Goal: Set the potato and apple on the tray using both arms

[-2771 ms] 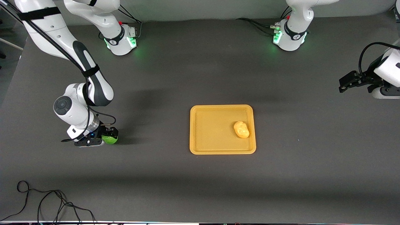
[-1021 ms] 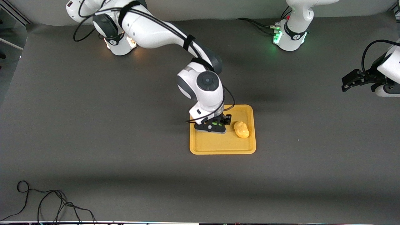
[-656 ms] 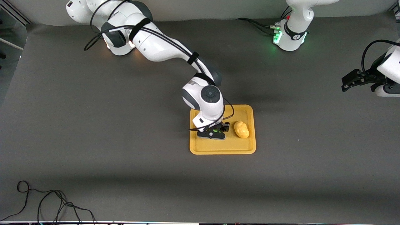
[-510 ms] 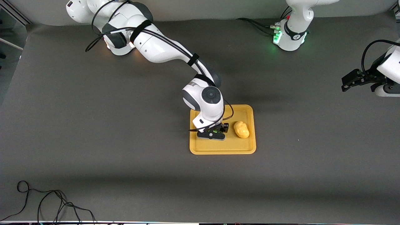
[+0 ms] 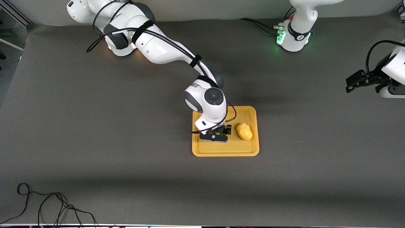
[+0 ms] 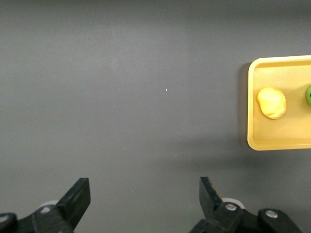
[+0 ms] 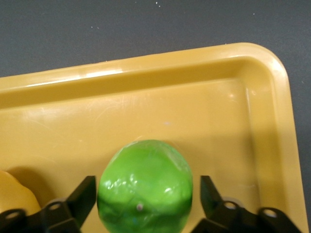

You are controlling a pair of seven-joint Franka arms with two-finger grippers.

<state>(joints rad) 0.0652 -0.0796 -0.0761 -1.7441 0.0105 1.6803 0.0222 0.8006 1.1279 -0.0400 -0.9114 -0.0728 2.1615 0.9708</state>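
Observation:
The orange-yellow tray point(image 5: 225, 154) lies mid-table. The yellow potato point(image 5: 244, 131) rests in it toward the left arm's end, and also shows in the left wrist view point(image 6: 271, 102). My right gripper point(image 5: 218, 133) is low over the tray's middle. In the right wrist view the green apple point(image 7: 145, 187) sits on the tray floor point(image 7: 146, 73) between the fingers point(image 7: 85, 196), with small gaps on both sides, so the gripper is open. In the front view the apple is almost hidden under the hand. My left gripper point(image 5: 349, 85) waits open and empty in the air at the left arm's end.
A black cable point(image 5: 47, 205) lies coiled near the table's front edge at the right arm's end. The two arm bases point(image 5: 292, 38) stand along the table's edge farthest from the front camera. The right arm's forearm reaches over the table toward the tray.
The right arm has carried the apple from the table at its own end to the tray and lowered it there. In the last half second it barely moves. The left arm stays put.

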